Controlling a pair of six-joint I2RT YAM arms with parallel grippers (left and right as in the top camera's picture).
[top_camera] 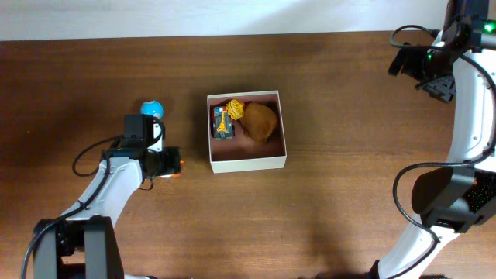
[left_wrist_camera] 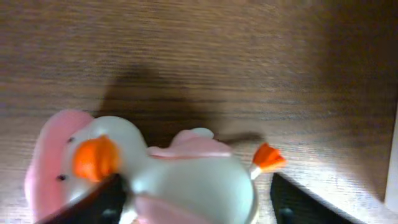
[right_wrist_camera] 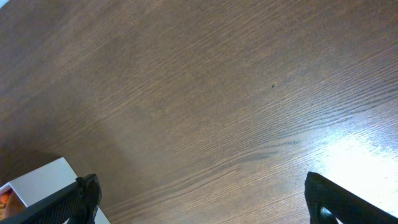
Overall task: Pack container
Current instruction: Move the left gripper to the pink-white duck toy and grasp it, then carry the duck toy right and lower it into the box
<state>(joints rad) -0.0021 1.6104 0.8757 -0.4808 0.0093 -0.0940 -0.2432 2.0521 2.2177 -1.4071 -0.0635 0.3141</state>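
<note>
The container is a square white box with a pink-brown inside, at the table's middle. It holds a brown toy, a yellow and grey toy car and a yellow-orange toy. My left gripper is low at the table, left of the box. In the left wrist view its fingers are open around a white and pink duck toy with orange beak and feet; the left finger touches it, the right finger stands apart. My right gripper is open and empty, high at the far right.
A blue and white ball lies behind the left gripper. A corner of the box shows at the lower left of the right wrist view, over bare brown wood. The table's far edge runs along the top.
</note>
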